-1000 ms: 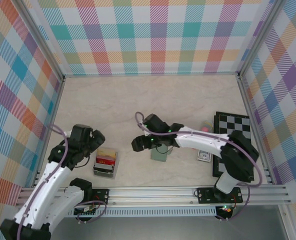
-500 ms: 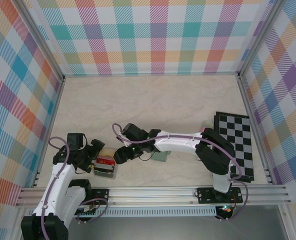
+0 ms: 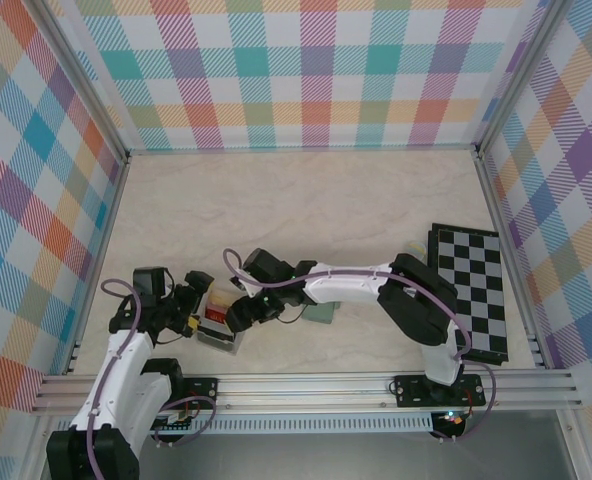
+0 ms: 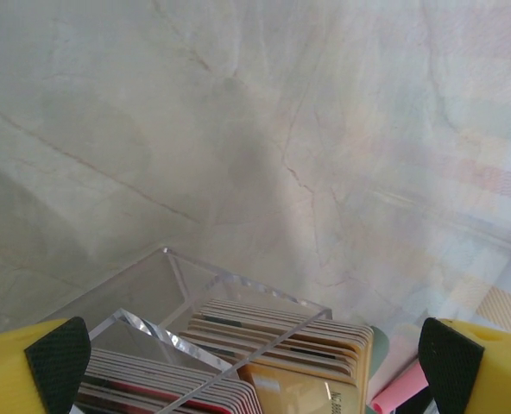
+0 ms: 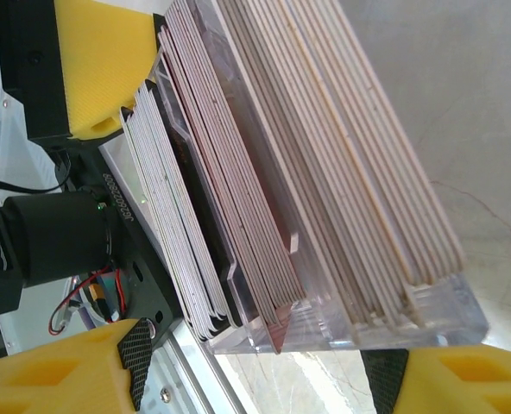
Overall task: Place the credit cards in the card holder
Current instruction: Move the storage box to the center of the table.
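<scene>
The credit cards [image 3: 216, 311] stand on edge in a clear upright rack [image 3: 214, 334] near the front left. There are tan-orange cards [image 4: 300, 349], red-edged cards [image 4: 173, 388] and pale cards [image 5: 173, 216]. My left gripper [image 3: 188, 308] [image 4: 254, 362] is open, with its pads wide apart on either side of the rack's top. My right gripper [image 3: 234, 315] [image 5: 255, 371] is open at the rack's other end; its left pad [image 5: 133, 358] stands apart from the rack's base [image 5: 359, 328]. The sage-green card holder [image 3: 323, 314] lies flat, partly under the right arm.
A black-and-white chessboard [image 3: 473, 285] lies at the right edge. The metal frame rail [image 3: 306, 385] runs along the front, close in front of the rack. A pink stick end [image 4: 400, 392] shows beyond the cards. Bare marble tabletop [image 3: 306, 200] stretches to the back.
The right gripper swung left, from above the card holder to the rack. The left gripper came down and in beside the rack. The rack has turned slightly.
</scene>
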